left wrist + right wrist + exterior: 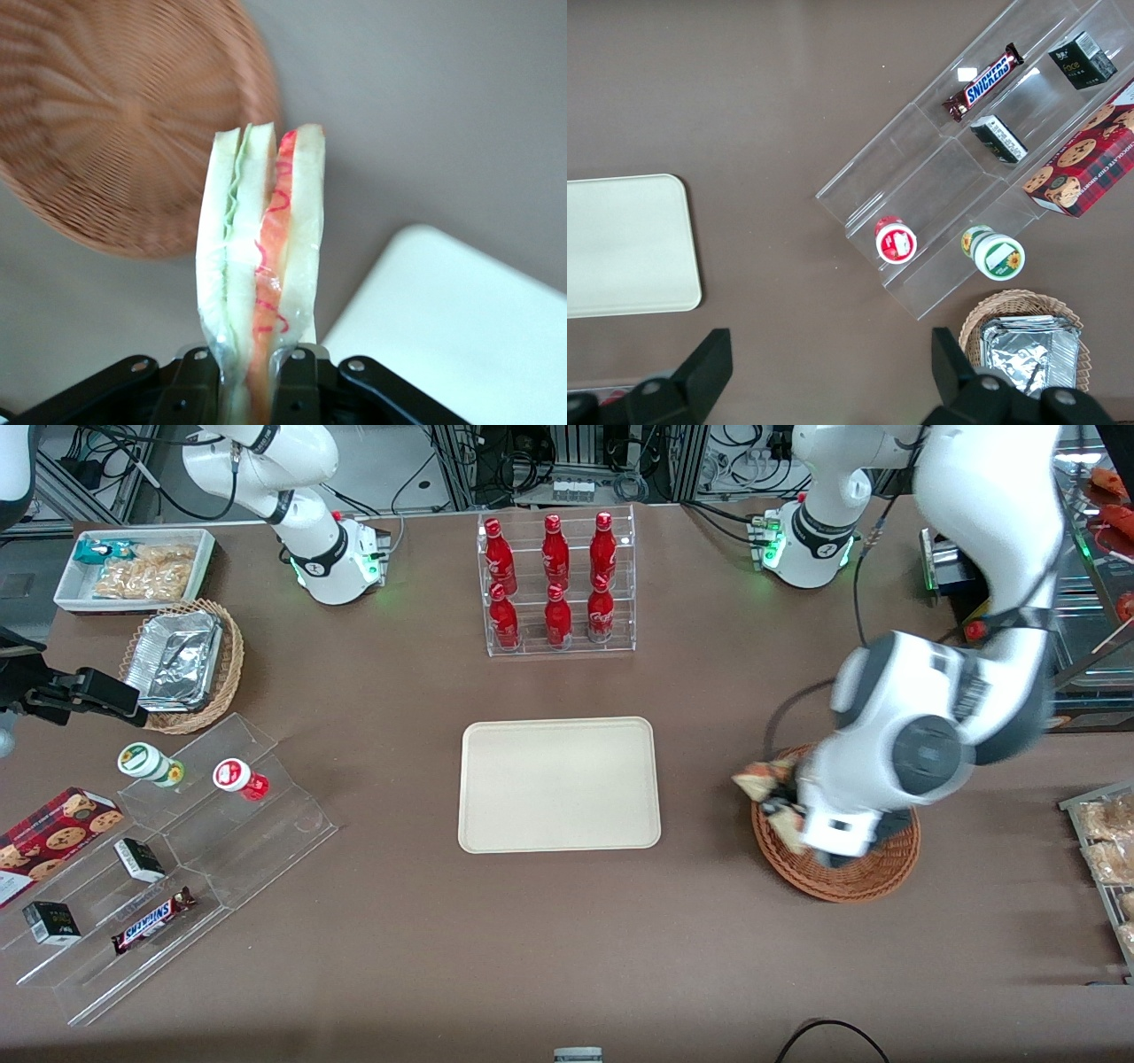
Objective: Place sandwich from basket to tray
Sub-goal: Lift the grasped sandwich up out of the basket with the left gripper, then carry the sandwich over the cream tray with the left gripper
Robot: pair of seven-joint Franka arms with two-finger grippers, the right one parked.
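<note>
My left gripper (780, 804) is shut on the sandwich (762, 779) and holds it in the air above the rim of the reddish-brown wicker basket (846, 879), on the side toward the tray. In the left wrist view the sandwich (261, 257) stands between the black fingers (297, 390) of the gripper (257, 376), its green and pink-orange layers showing. Below it lie the basket (115, 106), which looks empty there, and a corner of the tray (461, 328). The cream-beige tray (559, 784) lies empty at the table's middle and also shows in the right wrist view (625, 243).
A clear rack of red bottles (556, 584) stands farther from the front camera than the tray. Toward the parked arm's end are a clear stepped stand with snacks (168, 850), a tan basket with foil trays (182, 664) and a white snack bin (133, 567). A rack of baked goods (1107, 841) lies beside the basket.
</note>
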